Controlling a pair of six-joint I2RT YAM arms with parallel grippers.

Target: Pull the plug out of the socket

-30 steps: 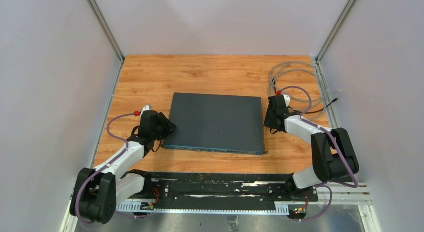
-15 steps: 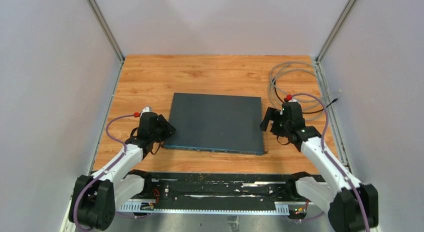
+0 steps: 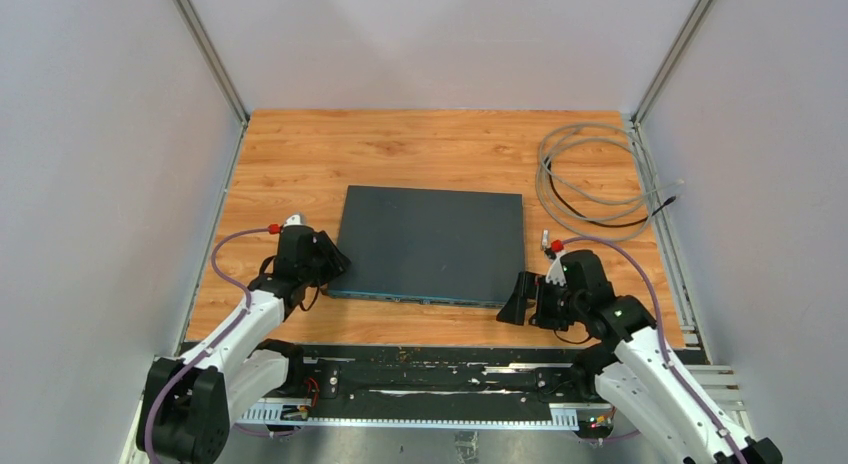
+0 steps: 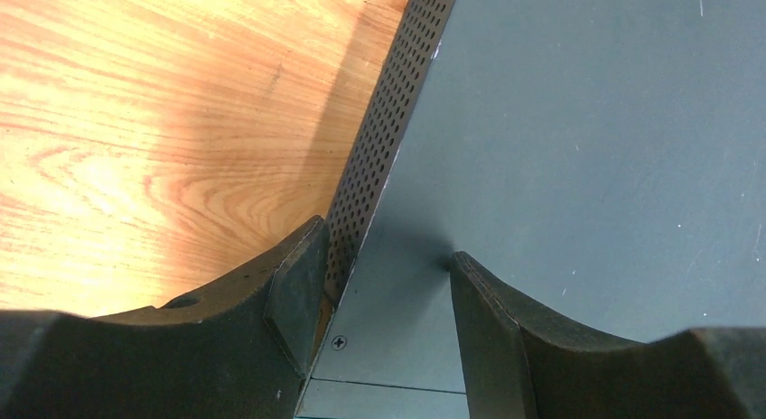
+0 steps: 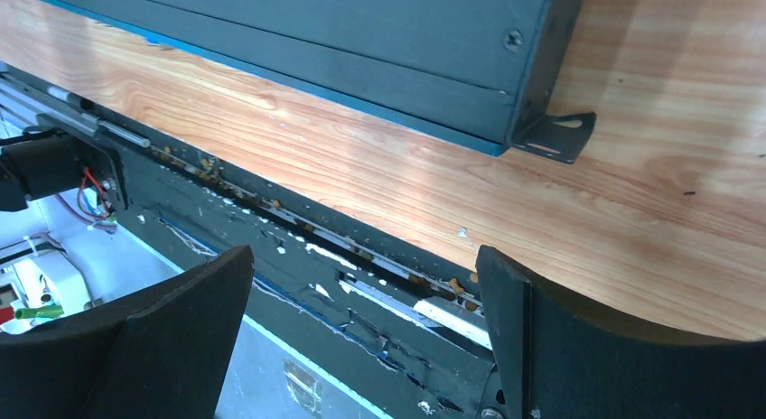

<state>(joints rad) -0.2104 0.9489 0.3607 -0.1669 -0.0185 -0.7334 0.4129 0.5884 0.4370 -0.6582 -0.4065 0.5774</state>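
Your left gripper point(image 4: 384, 274) clamped on the near-left corner of the box point(image 3: 430, 239), your right gripper point(image 5: 366, 261) spread wide and empty by its near-right corner, cable point(image 3: 590, 174) coiled back right, well apart, plug end point(image 3: 678, 189) too small to read, sockets hidden.

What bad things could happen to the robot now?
The left gripper grips just one corner of the box, so the box might twist or slide when something gets tugged. The right gripper is wide open near the box's metal bracket, so it might bump it. No plug shows in these views, so it might grab the wrong spot.
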